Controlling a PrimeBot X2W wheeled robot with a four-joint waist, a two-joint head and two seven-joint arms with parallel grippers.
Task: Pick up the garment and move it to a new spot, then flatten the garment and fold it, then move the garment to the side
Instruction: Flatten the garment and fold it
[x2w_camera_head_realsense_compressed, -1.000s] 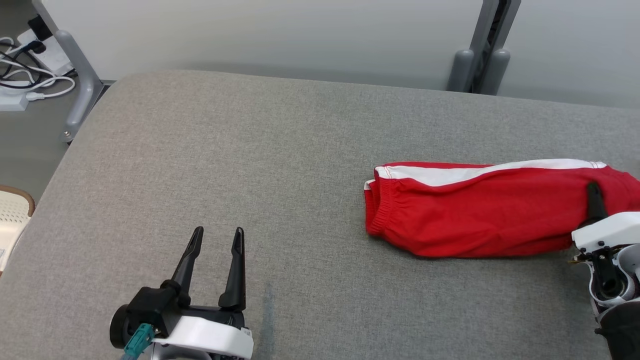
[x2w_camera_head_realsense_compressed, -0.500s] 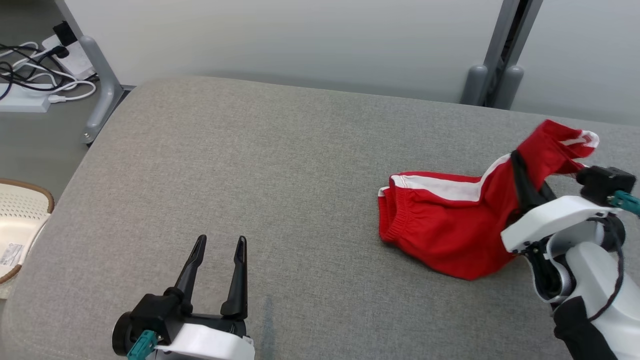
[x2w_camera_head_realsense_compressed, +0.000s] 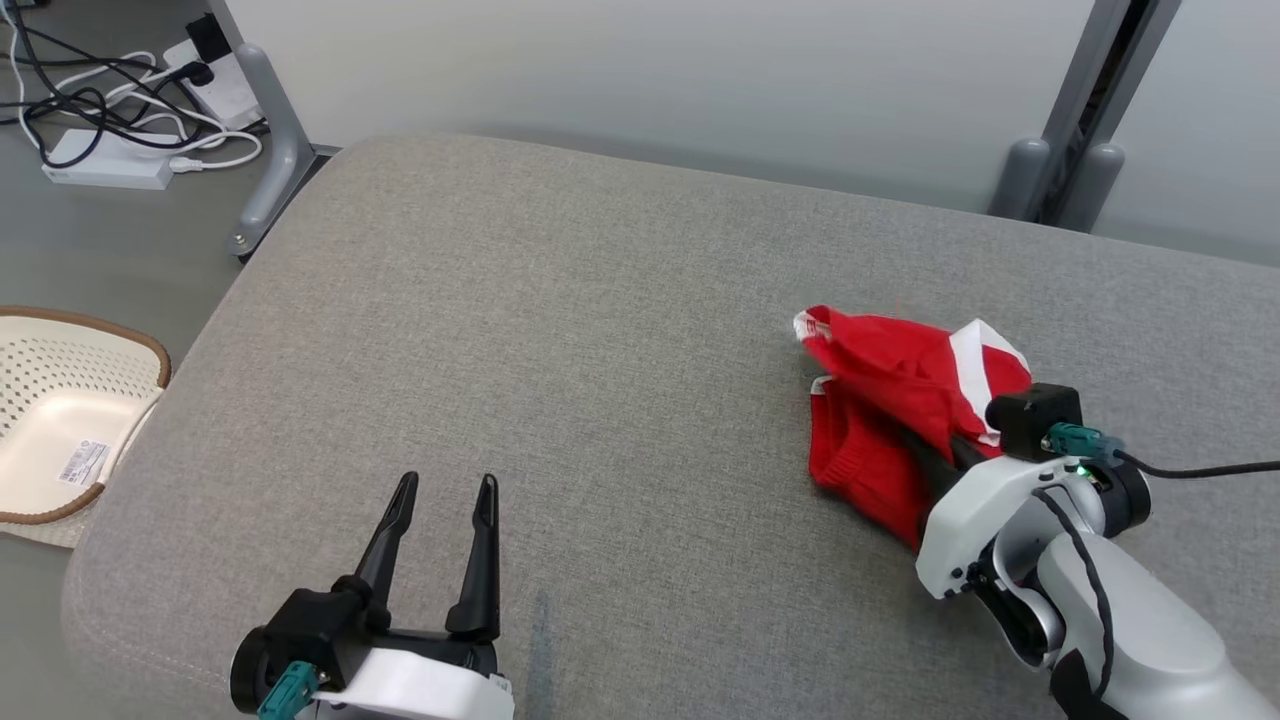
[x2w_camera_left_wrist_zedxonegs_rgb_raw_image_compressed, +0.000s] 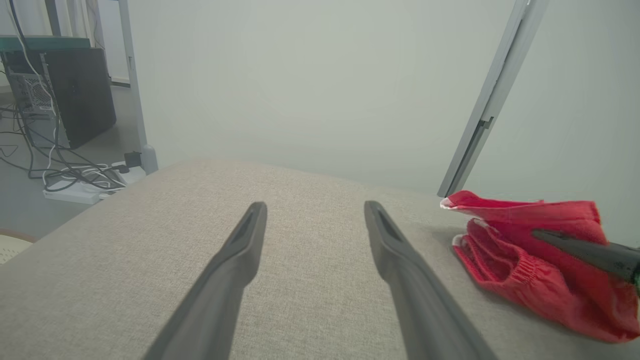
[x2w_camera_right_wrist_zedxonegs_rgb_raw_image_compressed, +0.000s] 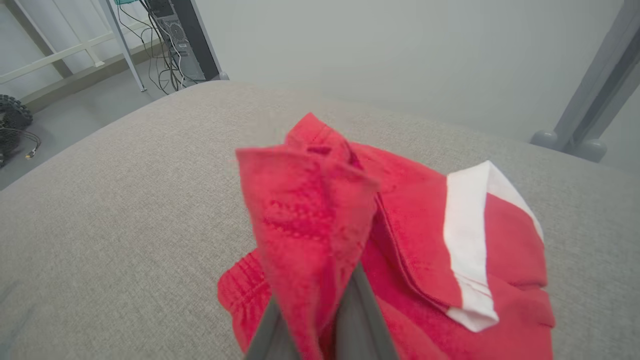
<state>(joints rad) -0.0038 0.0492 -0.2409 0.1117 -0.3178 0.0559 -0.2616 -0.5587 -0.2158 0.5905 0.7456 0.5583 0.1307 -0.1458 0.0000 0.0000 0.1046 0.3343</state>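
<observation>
Treat the garment (x2w_camera_head_realsense_compressed: 900, 395), bunched on the right half of the grey pad (x2w_camera_head_realsense_compressed: 560, 330) and pinched at a raised fold by the right gripper (x2w_camera_right_wrist_zedxonegs_rgb_raw_image_compressed: 322, 310), as soft, light and limp: hold it at hem corners, the left gripper (x2w_camera_head_realsense_compressed: 442, 490) standing spread and empty.

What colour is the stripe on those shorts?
White stripe, red shorts; best in right wrist view.

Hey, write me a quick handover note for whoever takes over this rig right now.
Left gripper: open, empty, over the grey table near its front edge.
Right gripper: shut on one end of the red shorts, held up over the rest.
Shorts: bunched on the table's right side.
Done: grip taken, fold seemingly begun.
Left: lay flat, finish folding, move aside.
</observation>
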